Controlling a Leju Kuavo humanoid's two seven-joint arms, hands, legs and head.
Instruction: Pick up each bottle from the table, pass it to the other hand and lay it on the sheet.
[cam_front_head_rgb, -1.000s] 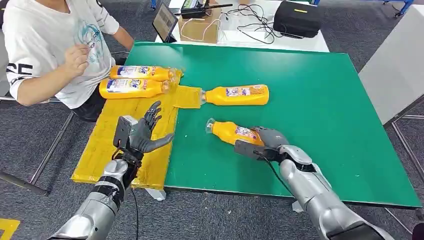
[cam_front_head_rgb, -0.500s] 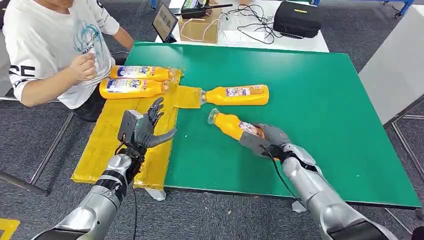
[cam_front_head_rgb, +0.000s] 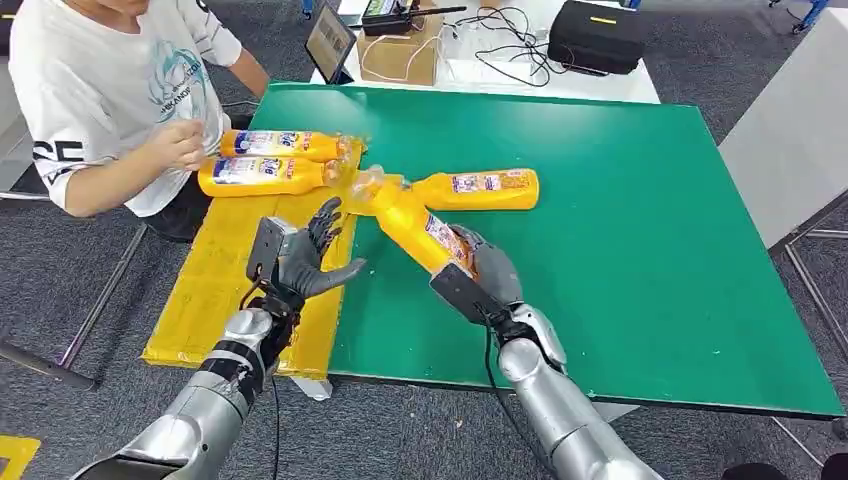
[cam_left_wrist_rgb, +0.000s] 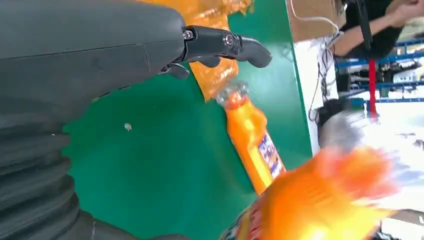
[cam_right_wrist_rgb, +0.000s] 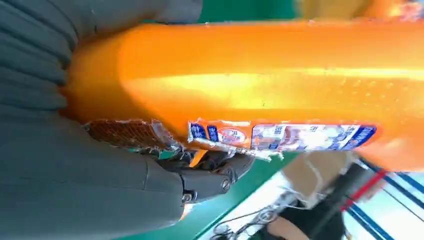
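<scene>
- Right hand (cam_front_head_rgb: 478, 277) grips an orange bottle (cam_front_head_rgb: 413, 222) by its lower body and holds it off the green worktop (cam_front_head_rgb: 640, 230), tilted, with the cap end pointing toward the left hand.
- Right wrist view confirms the grip: dark fingers (cam_right_wrist_rgb: 210, 175) wrap under the bottle just beside its torn label.
- Left hand (cam_front_head_rgb: 300, 262) is open and holds nothing; its fingers are spread, with the palm turned toward the incoming bottle. It hovers over the edge of the yellow sheet (cam_front_head_rgb: 215, 290).
- Left hand and held bottle are near each other but not touching.
- Second bottle (cam_front_head_rgb: 472, 189) lies on its side on the worktop, its cap end at the corner of the sheet. This item is not yet picked up.
- Two further bottles (cam_front_head_rgb: 265, 162) lie side by side on the far end of the sheet, in front of a seated person (cam_front_head_rgb: 110, 90).
- Step in hand, as judged: the hand-to-hand pass, at its approach stage.
- Next move calls for bringing the bottle's neck or upper body into the open left palm, closing the left fingers firmly, and only then releasing the right grip.
- Risk, as judged: early release would drop the bottle; the smooth body may slip in a shallow grasp.
- After transfer, the left hand should lay the bottle on a bare part of the sheet.
</scene>
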